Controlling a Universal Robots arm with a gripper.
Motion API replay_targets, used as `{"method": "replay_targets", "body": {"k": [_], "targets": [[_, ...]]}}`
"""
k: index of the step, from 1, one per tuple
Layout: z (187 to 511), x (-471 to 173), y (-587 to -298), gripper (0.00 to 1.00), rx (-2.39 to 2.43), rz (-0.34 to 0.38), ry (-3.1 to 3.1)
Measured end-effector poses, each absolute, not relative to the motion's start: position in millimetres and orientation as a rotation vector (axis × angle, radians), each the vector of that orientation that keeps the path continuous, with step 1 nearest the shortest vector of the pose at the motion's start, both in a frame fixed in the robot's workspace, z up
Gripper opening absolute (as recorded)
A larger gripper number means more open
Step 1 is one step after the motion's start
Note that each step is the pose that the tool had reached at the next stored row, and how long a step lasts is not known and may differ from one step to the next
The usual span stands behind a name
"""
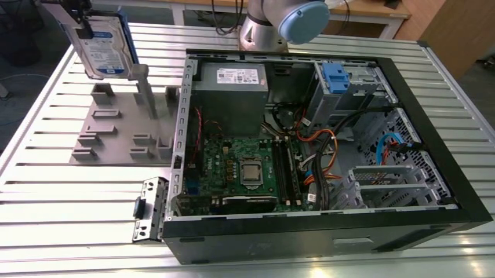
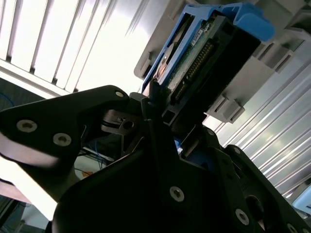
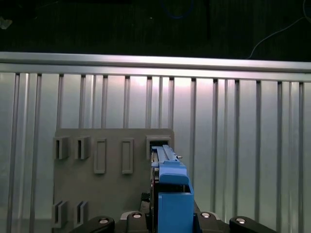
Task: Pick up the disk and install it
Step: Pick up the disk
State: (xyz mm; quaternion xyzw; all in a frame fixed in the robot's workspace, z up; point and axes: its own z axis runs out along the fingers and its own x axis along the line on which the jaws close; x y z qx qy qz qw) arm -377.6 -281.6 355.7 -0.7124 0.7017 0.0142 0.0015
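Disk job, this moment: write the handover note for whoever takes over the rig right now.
Gripper: shut on the disk, fingers clamped at the end of its blue bracket.
Disk: held upright above the grey holder plate at the exterior view's left, apparently clear of it, outside the open computer case.
Done: pick-up.
Left: installation; the disk is not yet in the case, where the drive cage carries a blue latch.
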Motion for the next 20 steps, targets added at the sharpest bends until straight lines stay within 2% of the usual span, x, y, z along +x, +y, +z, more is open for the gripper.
{"method": "replay_targets", "body": {"k": [20], "targets": [[373.4, -377.6, -281.6, 0.36, -2.236, 0.045, 2.202]]}}
